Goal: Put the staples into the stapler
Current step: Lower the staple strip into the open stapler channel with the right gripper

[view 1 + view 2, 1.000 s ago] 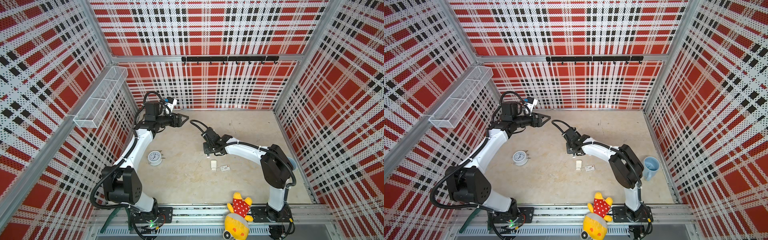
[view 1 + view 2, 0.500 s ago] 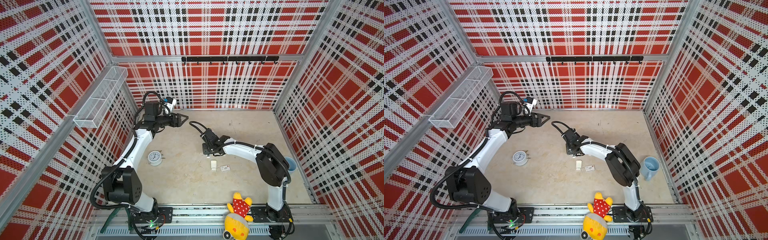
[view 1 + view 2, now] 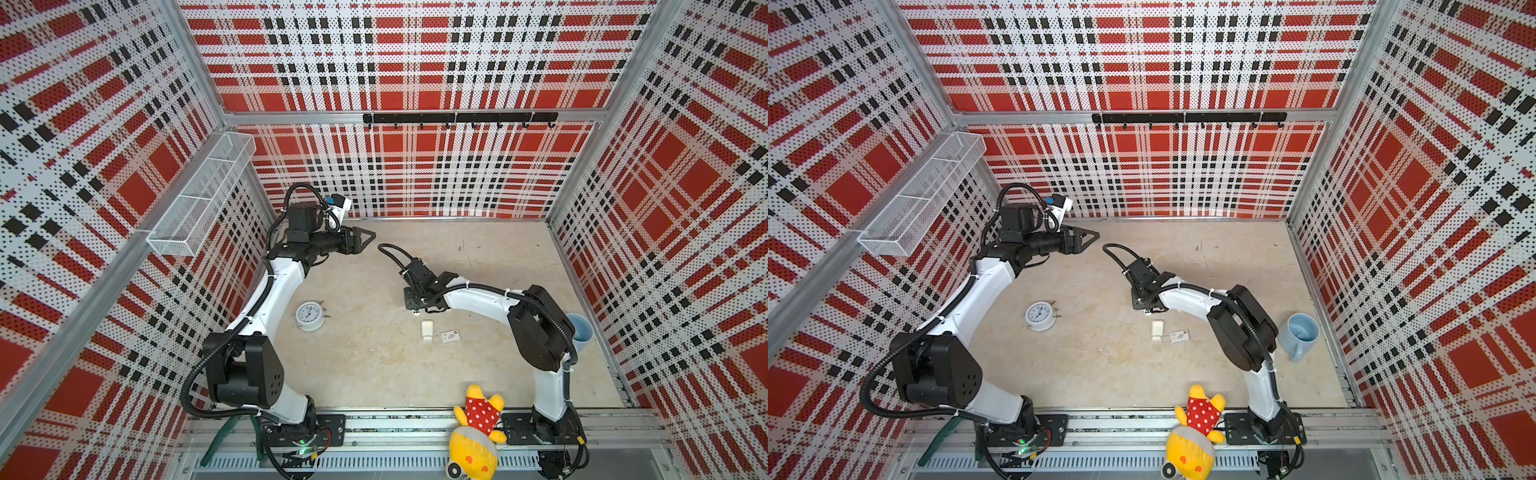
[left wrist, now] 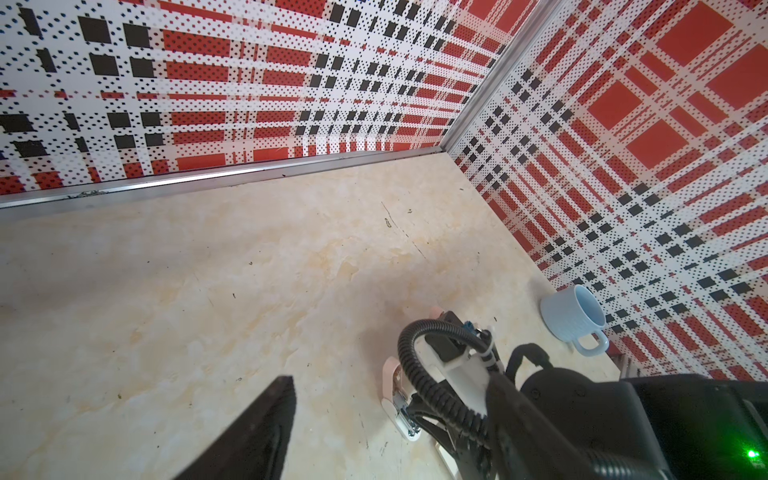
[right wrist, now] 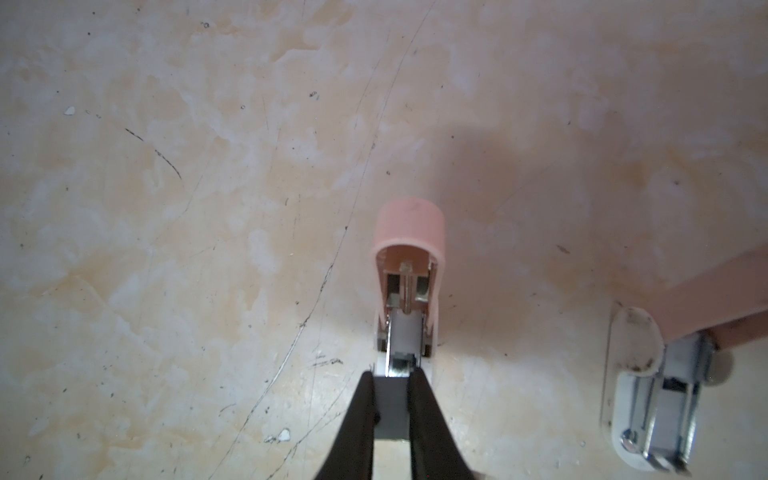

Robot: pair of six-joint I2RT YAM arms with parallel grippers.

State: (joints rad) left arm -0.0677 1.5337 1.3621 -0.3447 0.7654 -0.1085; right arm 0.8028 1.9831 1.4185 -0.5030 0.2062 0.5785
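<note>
**Surfaces and finishes**

The tabletop (image 5: 166, 208) is matt, mottled beige and finely scratched. The stapler (image 5: 409, 226) has a smooth pink plastic shell over shiny metal. The staples (image 5: 405, 336) are dull grey metal, the fingers (image 5: 357, 424) smooth black plastic, the mug (image 4: 561, 316) glossy.

1. We identify the desk (image 3: 478, 374) as a beige, marbled slab marked with fine dark scratches.
2. On its left half we find a white alarm clock (image 3: 1040, 316), lying face up.
3. Near the middle lie a small pale oblong item (image 3: 1157, 330) and, just beside it, a tiny white card box (image 3: 1179, 336).
4. By the right wall a light-blue mug (image 3: 1300, 332) stands upright.
5. In the right wrist view we see a pink stapler (image 5: 409, 232) lying opened, and a second stapler (image 5: 631, 357) apart from it.
</note>
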